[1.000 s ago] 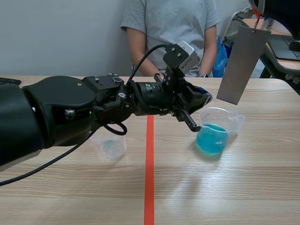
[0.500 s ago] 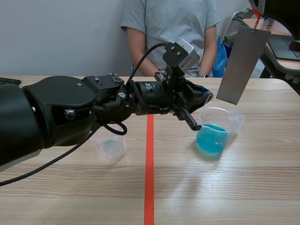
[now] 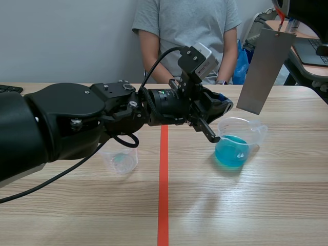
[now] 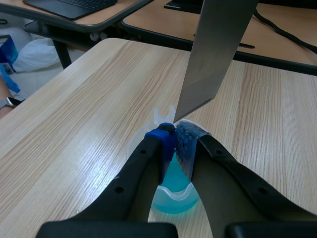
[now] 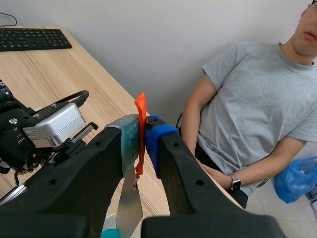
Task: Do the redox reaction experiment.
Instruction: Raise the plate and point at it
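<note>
A clear beaker [image 3: 238,146] of blue liquid stands right of the red tape line. My left gripper [image 3: 219,123] comes in from the left and is shut, empty, just above the beaker's rim. In the left wrist view its pads [image 4: 162,139] pinch together above the blue liquid [image 4: 171,198]. A grey metal sheet [image 3: 264,69] hangs tilted over the beaker, its lower corner just above the rim [image 4: 190,106]. It hangs from an orange tag [image 5: 140,129], and my right gripper [image 5: 141,136] is shut on that tag, high at the top right [image 3: 283,18].
A small clear cup [image 3: 120,160] with a blue trace stands left of the tape line [image 3: 163,179], under my left arm. A person in a grey shirt [image 3: 187,31] sits across the table. A keyboard [image 5: 29,38] lies on the table's far left; desks stand beyond the right edge.
</note>
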Tool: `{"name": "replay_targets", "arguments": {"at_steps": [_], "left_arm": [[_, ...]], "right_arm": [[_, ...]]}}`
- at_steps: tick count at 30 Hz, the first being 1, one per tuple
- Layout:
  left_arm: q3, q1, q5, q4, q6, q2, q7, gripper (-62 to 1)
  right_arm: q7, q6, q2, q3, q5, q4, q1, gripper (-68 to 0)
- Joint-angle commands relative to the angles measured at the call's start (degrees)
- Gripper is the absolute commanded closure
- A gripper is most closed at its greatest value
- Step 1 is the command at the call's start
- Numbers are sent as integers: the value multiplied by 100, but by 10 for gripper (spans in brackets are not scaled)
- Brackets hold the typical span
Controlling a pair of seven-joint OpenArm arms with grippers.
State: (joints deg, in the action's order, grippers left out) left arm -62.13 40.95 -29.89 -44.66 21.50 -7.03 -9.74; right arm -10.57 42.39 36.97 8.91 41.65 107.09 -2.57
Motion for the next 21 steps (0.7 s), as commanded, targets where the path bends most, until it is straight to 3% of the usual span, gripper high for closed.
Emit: {"name": "replay_targets", "arguments": {"at_steps": [1,6,9,12,21], "left_arm": [[42,79,-55,-103,-13,28,-118,-51],[44,26,-83,-122,-11,-138,-254,-51],[63,-81,-291,-382,-11,-553,-404,-51],[223,-315,-542,-855,-11,-1180,-446,-51],[1421,-2037,-551,-2378,-17,-3480,-984,-51]], "right_arm": [[76,33,79,20,92,59,114,-15],[79,33,79,20,92,59,114,-15],[79,33,79,20,105,59,114,-15],[76,33,79,20,107,59,114,-15],[76,33,79,20,107,59,114,-15]]}}
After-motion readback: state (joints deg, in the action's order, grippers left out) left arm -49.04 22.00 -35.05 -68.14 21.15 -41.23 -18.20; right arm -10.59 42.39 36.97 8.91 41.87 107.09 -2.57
